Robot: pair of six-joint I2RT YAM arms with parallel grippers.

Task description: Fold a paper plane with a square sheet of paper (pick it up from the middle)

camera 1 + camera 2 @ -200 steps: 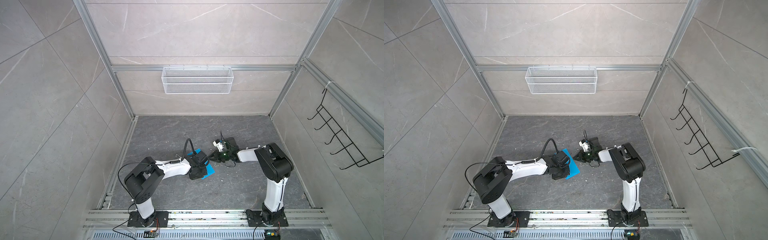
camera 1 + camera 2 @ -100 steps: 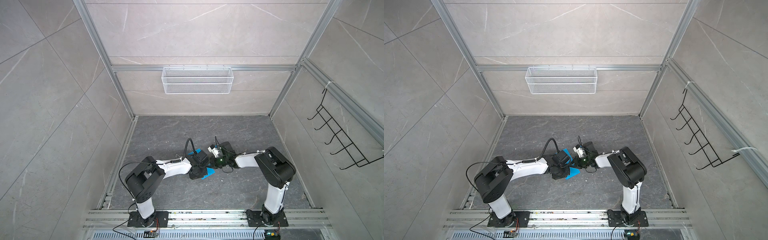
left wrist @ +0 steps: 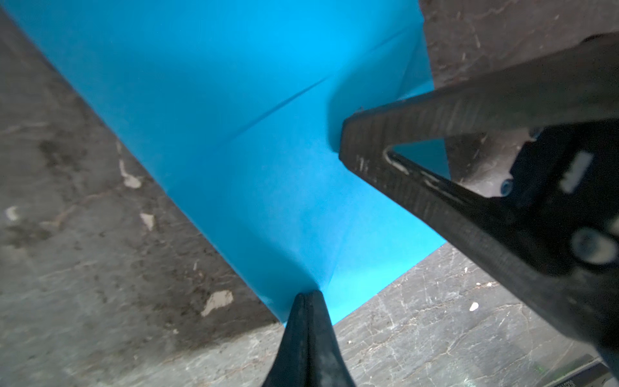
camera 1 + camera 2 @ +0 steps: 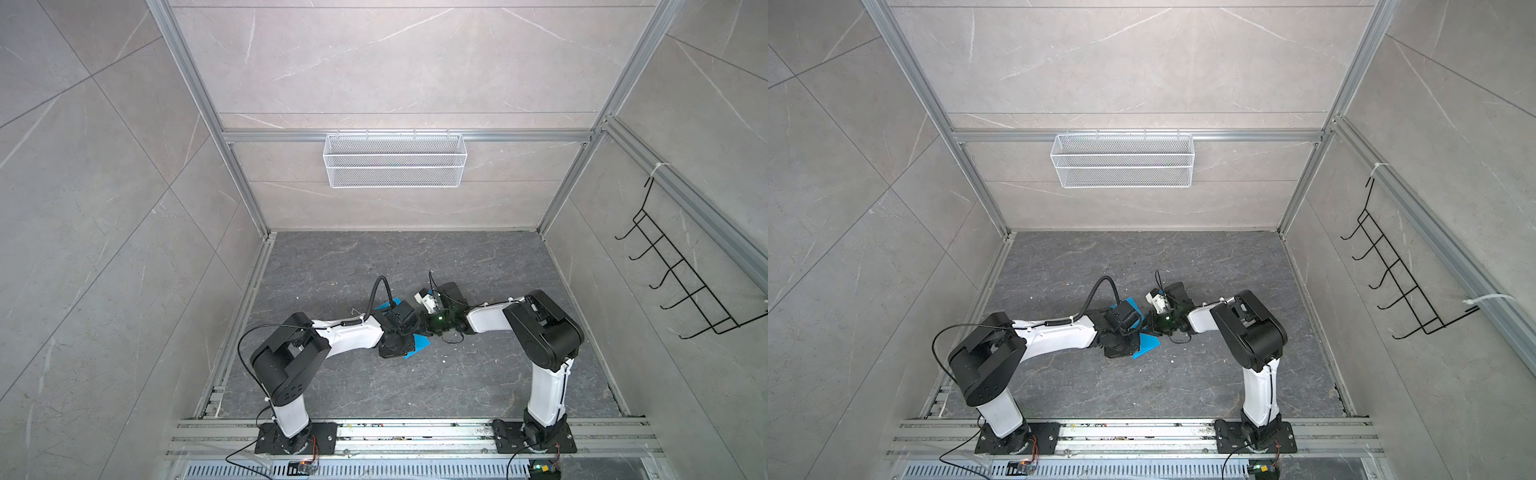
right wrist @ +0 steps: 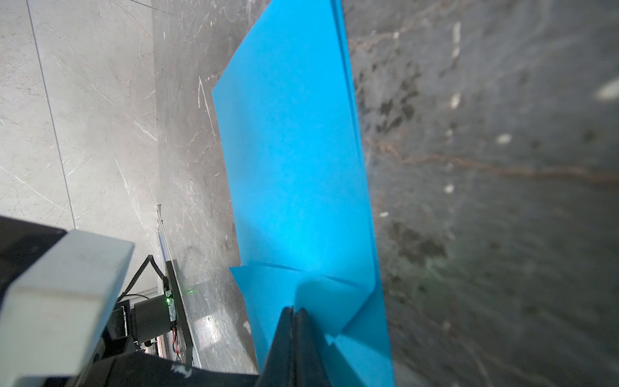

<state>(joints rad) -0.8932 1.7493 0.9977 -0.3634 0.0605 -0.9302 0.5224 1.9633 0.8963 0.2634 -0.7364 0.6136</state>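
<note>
Left arm (image 4: pixel 353 332) hides most of the paper (image 4: pixel 420 344) in both top views.

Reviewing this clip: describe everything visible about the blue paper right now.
The blue paper is thin, plain, bright, partly folded: straight creases cross it and a flap is turned over near one corner. It lies on the dark grey floor between the arms. The left gripper and right gripper both meet it with jaws shut; pinching or pressing is unclear.

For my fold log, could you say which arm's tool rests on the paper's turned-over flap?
The right tool: shut, tip on the flap of the blue paper; the left tool sits by a corner, off the flap.
</note>
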